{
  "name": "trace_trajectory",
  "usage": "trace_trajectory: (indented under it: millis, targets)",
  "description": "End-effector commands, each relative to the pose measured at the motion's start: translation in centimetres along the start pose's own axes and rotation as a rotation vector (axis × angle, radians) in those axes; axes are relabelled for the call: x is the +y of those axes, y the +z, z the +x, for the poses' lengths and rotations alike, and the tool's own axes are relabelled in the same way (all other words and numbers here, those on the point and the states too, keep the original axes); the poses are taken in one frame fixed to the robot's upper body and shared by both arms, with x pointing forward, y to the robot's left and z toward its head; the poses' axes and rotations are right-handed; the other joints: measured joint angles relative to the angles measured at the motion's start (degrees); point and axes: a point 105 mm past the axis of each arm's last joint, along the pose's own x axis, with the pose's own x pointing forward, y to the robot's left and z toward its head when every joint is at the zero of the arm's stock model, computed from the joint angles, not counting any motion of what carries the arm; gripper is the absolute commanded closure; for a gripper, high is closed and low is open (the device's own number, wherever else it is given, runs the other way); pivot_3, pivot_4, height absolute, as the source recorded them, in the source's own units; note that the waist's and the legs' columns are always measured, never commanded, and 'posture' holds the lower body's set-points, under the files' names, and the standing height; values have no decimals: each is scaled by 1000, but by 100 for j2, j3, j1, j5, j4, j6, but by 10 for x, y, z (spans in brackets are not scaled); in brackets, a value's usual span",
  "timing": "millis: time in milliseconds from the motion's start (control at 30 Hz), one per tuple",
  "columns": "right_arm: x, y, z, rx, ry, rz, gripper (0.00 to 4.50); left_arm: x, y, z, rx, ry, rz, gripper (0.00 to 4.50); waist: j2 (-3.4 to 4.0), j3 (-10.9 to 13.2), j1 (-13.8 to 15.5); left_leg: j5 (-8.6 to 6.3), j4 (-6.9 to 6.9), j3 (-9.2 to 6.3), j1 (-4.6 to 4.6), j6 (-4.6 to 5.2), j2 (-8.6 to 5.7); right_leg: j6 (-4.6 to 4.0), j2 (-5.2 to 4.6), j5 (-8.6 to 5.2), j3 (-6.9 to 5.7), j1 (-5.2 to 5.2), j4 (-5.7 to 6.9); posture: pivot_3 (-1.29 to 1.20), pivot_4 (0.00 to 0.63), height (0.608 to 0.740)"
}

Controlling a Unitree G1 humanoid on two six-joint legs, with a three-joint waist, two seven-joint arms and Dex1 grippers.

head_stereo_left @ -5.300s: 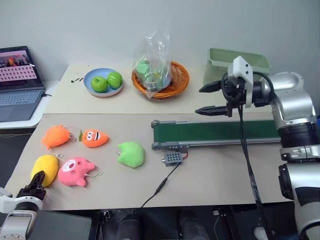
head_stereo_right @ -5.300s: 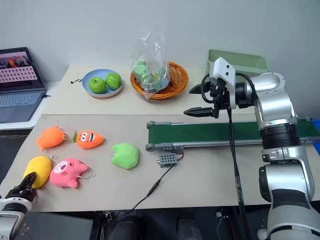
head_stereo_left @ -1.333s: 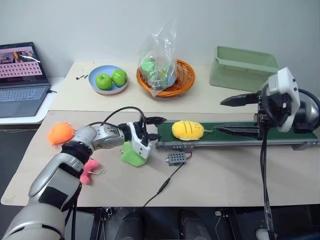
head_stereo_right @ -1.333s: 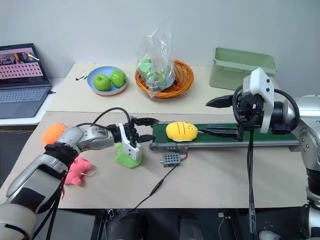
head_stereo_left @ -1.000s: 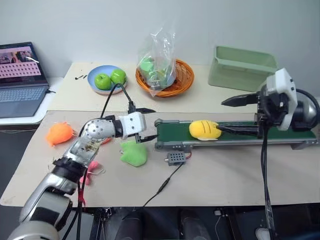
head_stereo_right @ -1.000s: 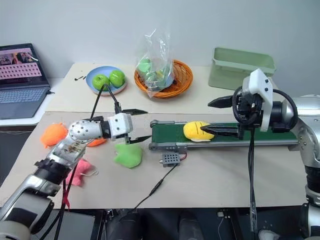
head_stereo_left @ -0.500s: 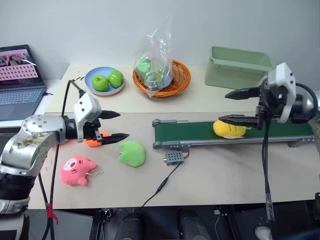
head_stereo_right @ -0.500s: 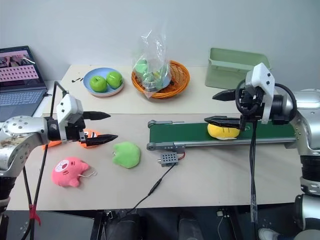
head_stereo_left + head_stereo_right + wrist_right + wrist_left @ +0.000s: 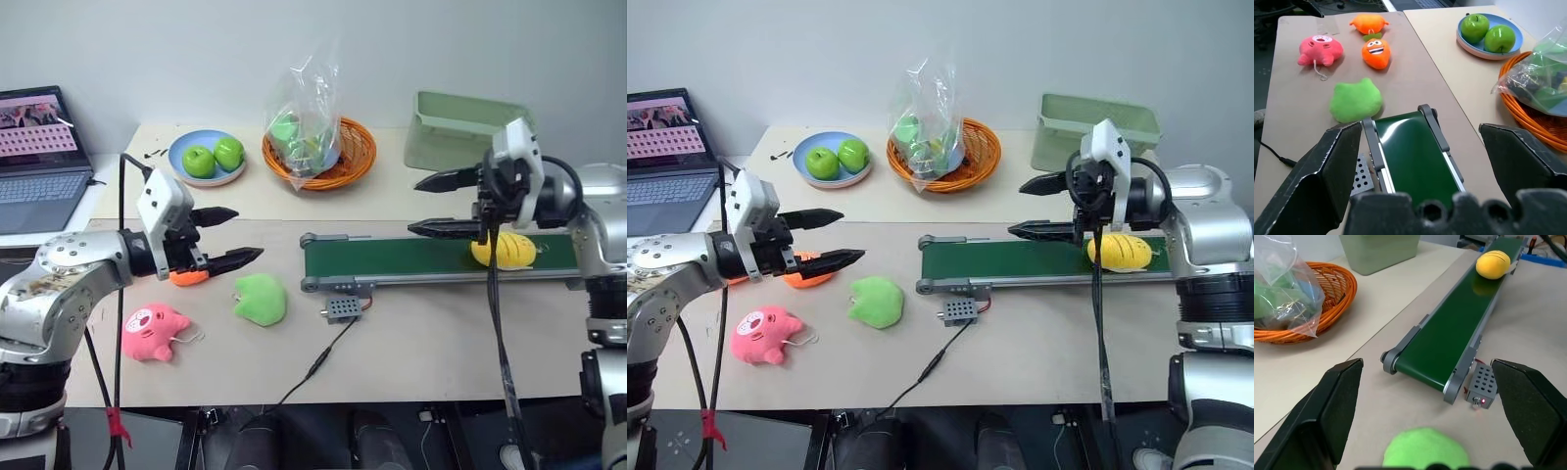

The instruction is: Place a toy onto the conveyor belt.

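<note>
The yellow toy (image 9: 504, 250) lies on the dark green conveyor belt (image 9: 392, 259), close to its right end, and nothing touches it. My right gripper (image 9: 413, 206) hangs open above the belt, its fingers pointing left, with the toy behind them near the wrist. My left gripper (image 9: 245, 233) is open and empty, raised over the table left of the belt and pointing toward it. The left wrist view looks down the belt (image 9: 1449, 338) to the toy (image 9: 1493, 263) at its far end.
A light green plush (image 9: 260, 299), a pink plush (image 9: 152, 331) and an orange carrot plush (image 9: 186, 276) lie under and around my left gripper. A grey sensor box (image 9: 343, 310) with a cable sits before the belt. At the back stand an apple plate (image 9: 206, 159), a basket (image 9: 318, 147), a pale green bin (image 9: 470, 132) and a laptop (image 9: 39, 162).
The toy has ridden the belt to the right, past my right gripper's fingers. My left arm has pulled back to the left and risen, its gripper still open.
</note>
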Motion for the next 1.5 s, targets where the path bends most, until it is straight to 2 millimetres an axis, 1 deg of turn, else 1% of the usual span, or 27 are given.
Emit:
trace_trajectory:
  millis: [33,167,367,467,800,1500]
  targets:
    - [-3,19,-3,-38,-8,-63,0,3,16,-6,-50,22,32,32,0,0,0,0,0,0,0,0,0,0,0,0,0,0,0,0,150,740]
    - [-2,21,-3,-49,-3,-66,0,5,21,-5,-76,35,31,32,0,0,0,0,0,0,-1,0,-1,0,-1,0,0,0,-2,0,150,740]
    - [-2,21,-2,-44,0,-71,0,5,23,-1,-84,36,50,32,0,0,1,0,0,0,0,0,-1,0,0,0,0,1,-2,0,150,740]
    - [-2,24,-3,-46,-2,-80,0,8,29,0,-92,56,70,32,0,0,0,0,-1,0,-1,0,-1,0,0,0,0,0,-2,0,150,740]
    - [-4,24,-8,-30,-22,-86,0,10,37,6,-128,74,71,32,0,0,0,0,-1,0,-1,0,-2,0,0,0,0,1,-2,0,150,740]
    - [-6,22,-14,-21,-47,-87,0,10,41,11,-153,72,73,32,0,0,-1,0,-1,0,-1,0,-2,0,-1,0,0,1,-4,0,150,740]
